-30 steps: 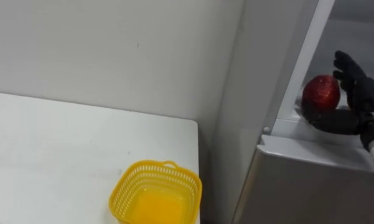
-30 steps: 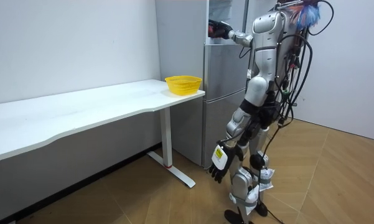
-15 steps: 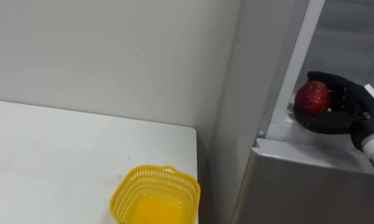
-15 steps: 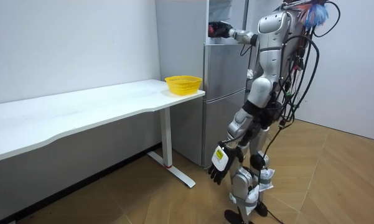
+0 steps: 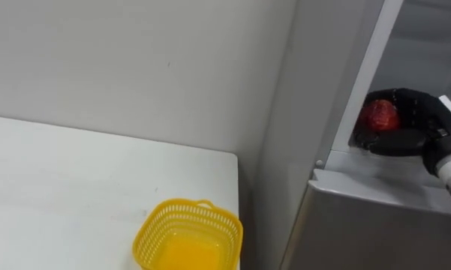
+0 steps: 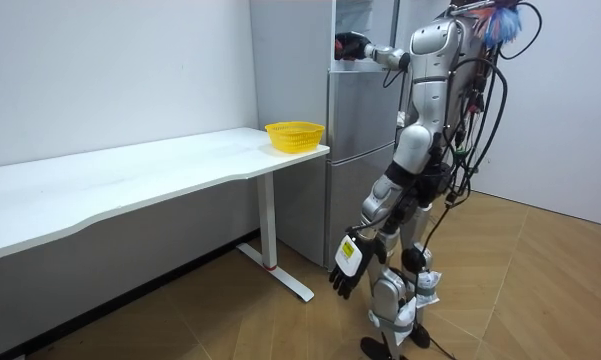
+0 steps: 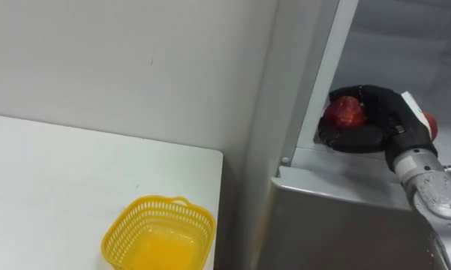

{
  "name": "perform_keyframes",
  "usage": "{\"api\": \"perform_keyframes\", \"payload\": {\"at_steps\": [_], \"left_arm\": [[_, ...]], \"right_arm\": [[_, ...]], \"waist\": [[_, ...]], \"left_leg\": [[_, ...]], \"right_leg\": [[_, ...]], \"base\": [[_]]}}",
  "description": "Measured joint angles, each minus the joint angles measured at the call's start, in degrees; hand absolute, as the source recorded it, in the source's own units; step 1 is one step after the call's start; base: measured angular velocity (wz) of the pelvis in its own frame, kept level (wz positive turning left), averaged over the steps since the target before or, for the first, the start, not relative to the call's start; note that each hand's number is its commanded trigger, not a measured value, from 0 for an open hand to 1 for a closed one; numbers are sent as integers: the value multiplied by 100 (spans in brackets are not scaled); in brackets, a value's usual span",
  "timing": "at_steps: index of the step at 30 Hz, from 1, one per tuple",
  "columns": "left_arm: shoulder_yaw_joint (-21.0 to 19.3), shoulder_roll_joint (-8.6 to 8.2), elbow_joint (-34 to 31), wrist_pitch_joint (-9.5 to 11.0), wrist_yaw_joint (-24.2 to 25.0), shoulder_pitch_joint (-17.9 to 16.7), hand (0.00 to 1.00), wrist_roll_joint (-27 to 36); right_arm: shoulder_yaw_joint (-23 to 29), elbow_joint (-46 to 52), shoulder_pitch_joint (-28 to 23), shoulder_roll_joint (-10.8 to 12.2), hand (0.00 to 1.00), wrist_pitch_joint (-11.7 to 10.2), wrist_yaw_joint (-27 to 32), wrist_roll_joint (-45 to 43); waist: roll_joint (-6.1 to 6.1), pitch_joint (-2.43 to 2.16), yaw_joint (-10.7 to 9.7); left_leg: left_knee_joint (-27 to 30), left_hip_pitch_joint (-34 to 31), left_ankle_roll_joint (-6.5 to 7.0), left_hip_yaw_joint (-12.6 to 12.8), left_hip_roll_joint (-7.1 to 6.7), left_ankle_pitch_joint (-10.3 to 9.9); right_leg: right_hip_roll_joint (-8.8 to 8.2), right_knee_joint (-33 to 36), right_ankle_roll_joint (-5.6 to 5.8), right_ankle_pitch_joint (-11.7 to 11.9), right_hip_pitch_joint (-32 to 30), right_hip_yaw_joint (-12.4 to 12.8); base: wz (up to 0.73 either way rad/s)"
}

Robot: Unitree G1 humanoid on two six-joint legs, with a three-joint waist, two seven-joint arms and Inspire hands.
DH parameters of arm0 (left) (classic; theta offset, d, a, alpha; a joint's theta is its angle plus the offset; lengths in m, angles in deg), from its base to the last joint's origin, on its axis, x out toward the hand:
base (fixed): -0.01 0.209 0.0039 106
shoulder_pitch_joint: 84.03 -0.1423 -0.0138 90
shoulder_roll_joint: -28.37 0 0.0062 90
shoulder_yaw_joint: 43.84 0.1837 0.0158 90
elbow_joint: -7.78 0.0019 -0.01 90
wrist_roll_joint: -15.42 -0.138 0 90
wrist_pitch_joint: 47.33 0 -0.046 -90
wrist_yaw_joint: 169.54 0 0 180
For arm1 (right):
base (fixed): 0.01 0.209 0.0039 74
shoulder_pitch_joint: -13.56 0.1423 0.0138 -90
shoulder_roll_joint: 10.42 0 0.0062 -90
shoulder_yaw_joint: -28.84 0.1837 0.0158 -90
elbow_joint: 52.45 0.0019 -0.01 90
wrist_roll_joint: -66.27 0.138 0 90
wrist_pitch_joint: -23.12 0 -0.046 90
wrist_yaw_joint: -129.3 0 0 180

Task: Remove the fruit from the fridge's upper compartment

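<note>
The red apple you're after sits at the front edge of the upper fridge compartment, inside your right hand. The fingers curl over its top and far side and the thumb hooks beneath. They are closed round the fruit, and only its left face shows between them. Just below the fingers runs the compartment's pale ledge; you cannot tell whether the apple rests on it or is lifted clear. Left of the fingers stands the grey side of the fridge. Well below and left of the fingers, a yellow plastic basket stands on the white tabletop, at the corner nearest the fridge. In the room view you stand upright facing the fridge with your right arm raised to it. Your left hand hangs by your thigh, fingers loose and straight.
</note>
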Motion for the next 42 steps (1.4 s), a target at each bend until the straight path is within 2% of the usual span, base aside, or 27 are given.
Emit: {"api": "perform_keyframes", "payload": {"at_steps": [6,8,11,14,22,27,32,35,37,39,42], "left_arm": [[25,-4,5,24,-1,0,0,-3],[31,-13,5,49,-4,0,0,-5],[31,-17,5,71,-10,15,0,-2],[47,-18,3,93,-56,44,0,-14],[100,-12,6,177,-115,75,0,-53],[112,-105,61,216,-215,78,0,-58],[108,-241,74,216,-240,76,0,-55],[108,-281,74,218,-255,71,0,-55],[108,-282,69,226,-264,73,0,-54],[107,-281,68,267,-345,61,0,-56],[93,-280,68,356,-363,52,0,-61]], "right_arm": [[-9,337,-12,2,100,-8,0,-153],[-9,468,-33,3,100,-7,2,-183],[4,865,-249,4,100,-7,98,-202],[4,1291,-480,13,100,-1,267,-219],[-54,2316,-1201,62,100,-34,446,-504],[-52,3320,-1840,318,100,-16,455,-1050],[-31,3848,-2036,459,100,-16,465,-1070],[28,4270,-2216,574,100,-17,508,-1148],[30,4445,-2299,641,100,-24,507,-1142],[64,4507,-2372,788,100,-45,510,-1200],[275,4715,-2657,879,100,-52,525,-1292]], "waist": [[60,25,-91],[93,9,-103],[147,-30,-122],[207,-43,-107],[215,-24,-97],[236,-14,-153],[300,4,-256],[362,-61,-284],[404,-78,-331],[450,-59,-418],[492,-40,-426]], "left_leg": [[10,-60,1,16,1,1],[16,-56,0,20,4,2],[1,-19,-1,9,10,2],[-56,24,-2,16,13,3],[-97,118,-12,167,50,-5],[-125,111,-11,174,47,-5],[-121,107,-9,214,44,-4],[-122,92,-10,234,50,-5],[-116,93,-10,232,51,-4],[-122,105,-10,231,49,-4],[-132,105,-9,231,49,-5]], "right_leg": [[1,-1,1,1,-54,0],[2,5,2,2,-58,0],[6,10,2,2,-47,6],[8,14,2,2,-27,12],[41,34,1,3,-27,186],[36,44,0,3,-27,175],[29,40,1,4,-37,184],[33,41,1,4,-59,190],[33,41,1,4,-59,190],[32,42,1,4,-45,188],[31,44,1,4,-44,188]], "base": [[0],[0],[0],[-1],[-10],[0],[0],[0],[0],[0],[0]]}}
